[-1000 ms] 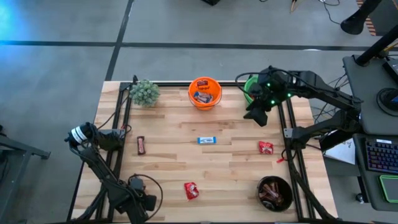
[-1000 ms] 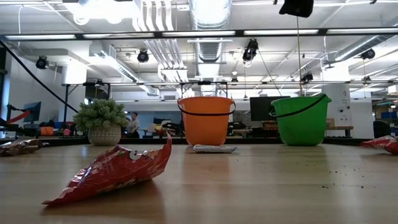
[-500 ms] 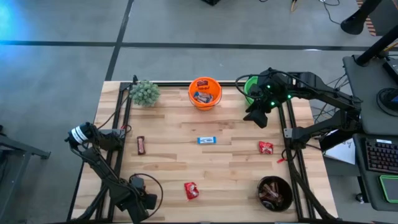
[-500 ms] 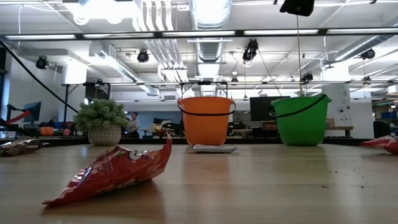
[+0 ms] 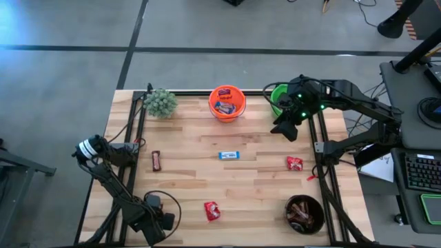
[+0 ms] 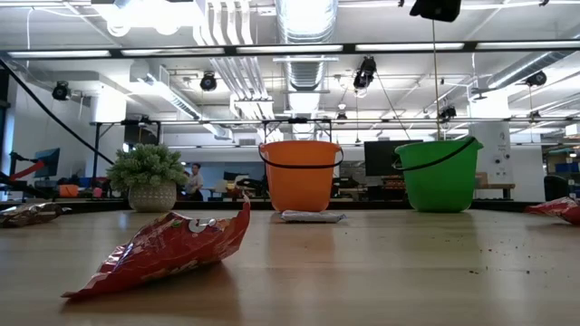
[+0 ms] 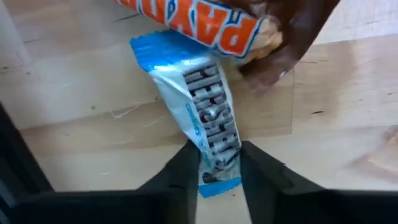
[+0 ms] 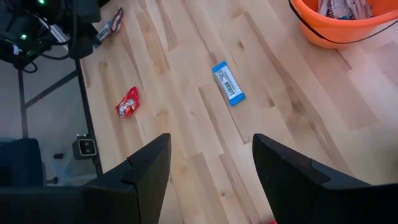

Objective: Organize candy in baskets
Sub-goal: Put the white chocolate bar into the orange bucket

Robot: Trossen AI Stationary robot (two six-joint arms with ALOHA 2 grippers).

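At the table's near left corner, my left gripper [image 5: 156, 219] points down, shut on a light blue-and-white candy bar [image 7: 205, 106]; the arm hides this bar in the high view. An orange-and-white bar [image 7: 199, 18] lies at that bar's other end. My right gripper [image 5: 284, 129] hangs open over the table beside the green pail [image 5: 277, 96], nothing between its fingers. Another blue bar [image 5: 229, 155], a brown bar [image 5: 156, 160] and two red packets [image 5: 294, 163] [image 5: 211, 211] lie flat on the wood. The orange pail [image 5: 227, 102] and black bowl [image 5: 304, 213] hold candy. My left gripper pinches the blue-and-white bar between its two fingers, near one end [image 7: 219, 163], on the bar's two long edges. The fingers [image 7: 186, 168] come from above, pointing down, and lie across the bar. The bar lies flat on the table.
A fuzzy potted plant [image 5: 160, 102] stands at the far left corner. Black frame rails [image 5: 135, 138] run along the table's left and right sides. In the low view a red packet [image 6: 163, 249] lies in front, the pails [image 6: 300, 175] [image 6: 439, 172] behind.
My left gripper has sunk a little toward the table at the near left corner.
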